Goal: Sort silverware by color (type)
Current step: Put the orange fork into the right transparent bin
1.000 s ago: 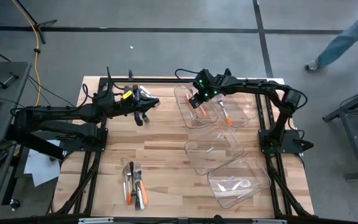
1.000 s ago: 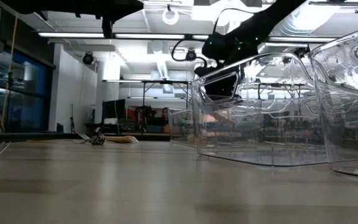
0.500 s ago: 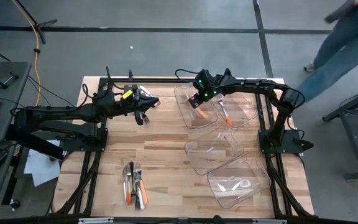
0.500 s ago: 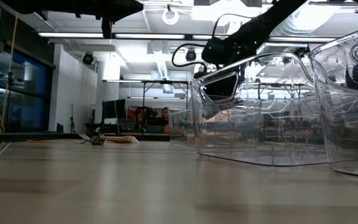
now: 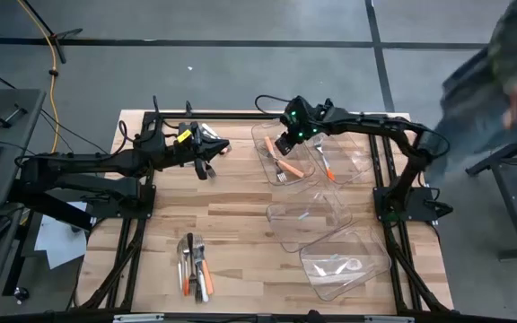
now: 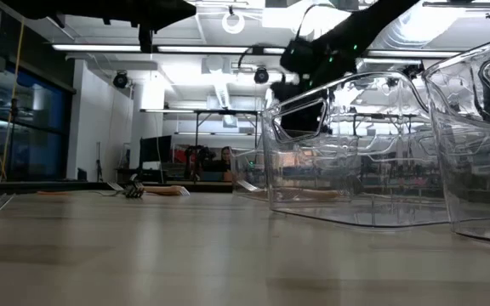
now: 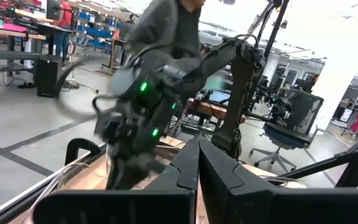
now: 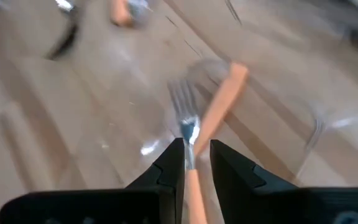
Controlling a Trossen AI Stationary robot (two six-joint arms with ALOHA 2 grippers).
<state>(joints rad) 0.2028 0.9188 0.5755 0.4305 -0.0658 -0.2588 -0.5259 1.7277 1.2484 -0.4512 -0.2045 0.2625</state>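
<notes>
My right gripper point(image 5: 284, 146) hovers above the far clear bin point(image 5: 261, 152), fingers open point(image 8: 196, 152). Below it an orange-handled fork point(image 5: 285, 169) lies flat on the bin floor; in the right wrist view its tines point(image 8: 180, 99) show past the fingertips, beside another orange handle point(image 8: 224, 102). In the low view the gripper point(image 6: 311, 61) stands above the bin rim, and the fork point(image 6: 313, 194) rests on the bin floor. A pile of orange, white and metal silverware point(image 5: 194, 267) lies near the table's near edge. My left gripper point(image 5: 206, 168) waits far left, shut point(image 7: 197, 163).
A second far bin point(image 5: 353, 154) holds an orange-handled piece point(image 5: 327, 167). Two more clear bins point(image 5: 305, 224) point(image 5: 346, 260) stand on the right half. More silverware point(image 5: 196, 133) lies by the far edge near the left arm. A person point(image 5: 501, 81) moves beyond the table's right side.
My right gripper has risen out of the far bin. The orange-handled fork that hung beneath it now lies on the bin floor. The person beyond the right side has walked closer.
</notes>
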